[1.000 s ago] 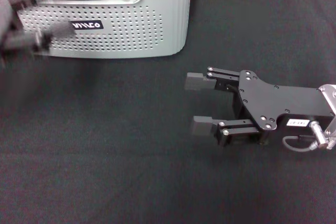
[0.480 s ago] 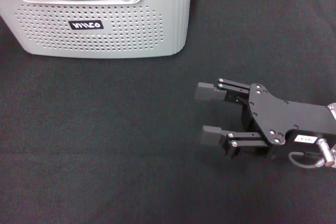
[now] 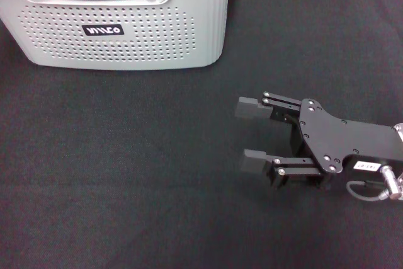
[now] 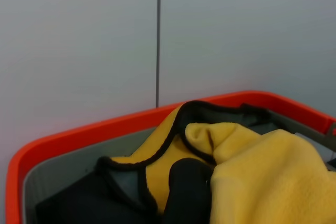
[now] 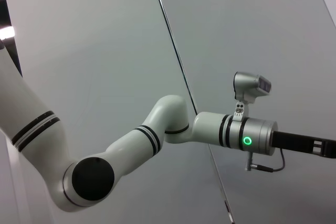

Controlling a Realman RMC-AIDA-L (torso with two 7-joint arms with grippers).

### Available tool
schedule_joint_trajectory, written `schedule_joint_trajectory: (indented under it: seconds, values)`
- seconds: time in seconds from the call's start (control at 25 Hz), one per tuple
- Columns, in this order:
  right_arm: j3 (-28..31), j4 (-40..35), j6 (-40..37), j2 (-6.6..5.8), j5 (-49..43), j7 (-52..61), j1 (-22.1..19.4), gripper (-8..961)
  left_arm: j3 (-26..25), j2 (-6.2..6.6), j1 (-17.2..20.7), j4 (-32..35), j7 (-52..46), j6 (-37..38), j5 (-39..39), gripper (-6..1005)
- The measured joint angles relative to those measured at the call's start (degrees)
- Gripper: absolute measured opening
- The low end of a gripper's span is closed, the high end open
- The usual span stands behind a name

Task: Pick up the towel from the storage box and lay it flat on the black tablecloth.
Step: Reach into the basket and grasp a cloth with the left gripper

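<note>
The large black, finely textured tablecloth [image 3: 126, 174] covers the whole work surface. At its far left stands the light grey perforated plastic storage box [image 3: 126, 36] with a small black label. Inside it lies the bunched towel [image 4: 252, 166], yellow-orange face up with its thin black hem curling; dark fabric sits beside it, perhaps a separate cloth. The right gripper [image 3: 252, 133] is held well above the tablecloth, well apart from the box, its jaws spread and empty. The left gripper's fingers cannot be made out.
</note>
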Motion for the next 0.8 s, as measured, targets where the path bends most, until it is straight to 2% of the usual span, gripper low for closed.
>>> schedule_joint_trajectory:
  seconds: [0.44, 0.8]
  values:
    - [0.0, 0.0, 0.1, 0.13, 0.0, -0.1, -0.2, 801, 1.4, 0.04, 0.9, 0.3, -0.4, 3.6, 0.3, 659]
    - [0.0, 0.0, 0.2, 0.34, 0.0, -0.1, -0.5, 800, 2.9, -0.17, 0.5, 0.2, -0.5, 3.6, 0.4, 630]
